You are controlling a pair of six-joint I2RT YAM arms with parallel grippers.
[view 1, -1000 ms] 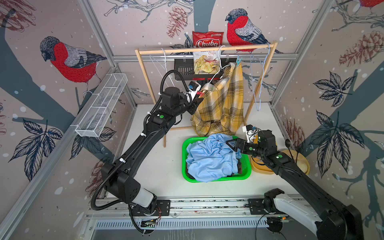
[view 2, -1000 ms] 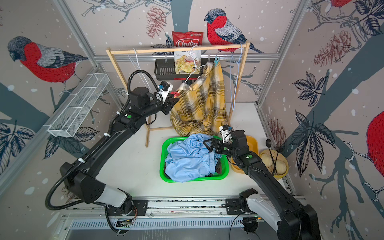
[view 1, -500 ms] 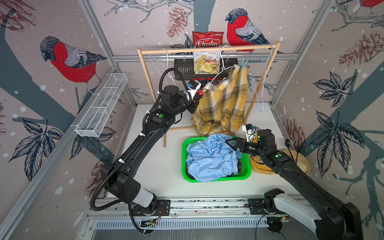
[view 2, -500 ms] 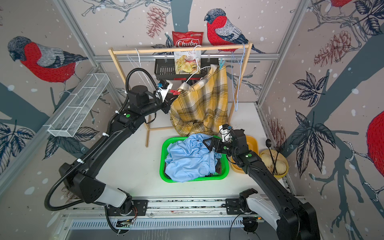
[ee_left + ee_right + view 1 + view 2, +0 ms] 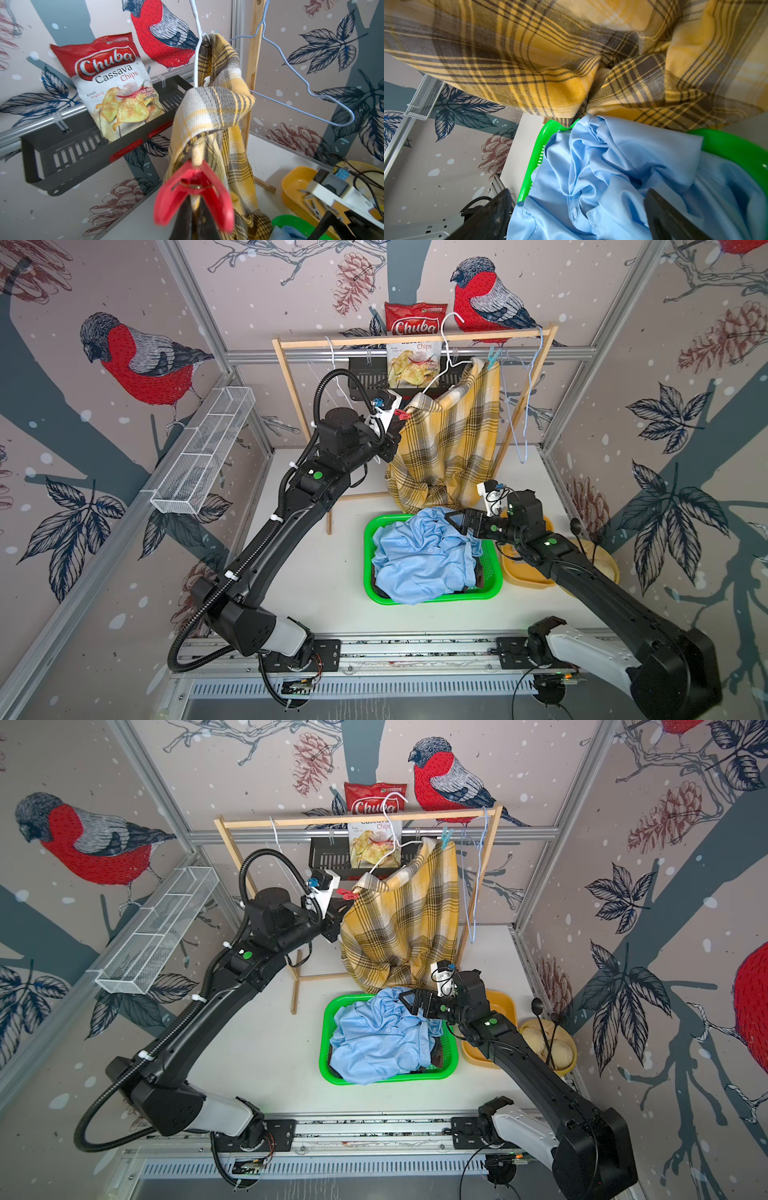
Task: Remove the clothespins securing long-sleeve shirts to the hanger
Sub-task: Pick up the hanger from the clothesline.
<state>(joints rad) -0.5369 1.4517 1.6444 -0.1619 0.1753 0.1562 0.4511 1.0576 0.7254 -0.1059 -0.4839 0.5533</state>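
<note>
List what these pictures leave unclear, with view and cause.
Left gripper, left wrist view: the blurred red clothespin covers its tips, so what it pinches is unclear.
Dark cloth, both top views: the light blue shirt buries it in the green basket.
Yellow tray, top views: right arm hides contents.

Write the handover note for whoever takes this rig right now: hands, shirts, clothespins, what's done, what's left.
Left hand: shut on the red clothespin, which pinches a corner of the yellow plaid shirt.
Right hand: open, empty, over the light blue shirt.
Things: the yellow plaid shirt hangs from the white hanger, its hook lifted off the wooden rail; a light blue clothespin clips its other shoulder.
Done: the light blue shirt lies loose in the green basket.
Left: pull the red clothespin free, then take the light blue clothespin.
</note>
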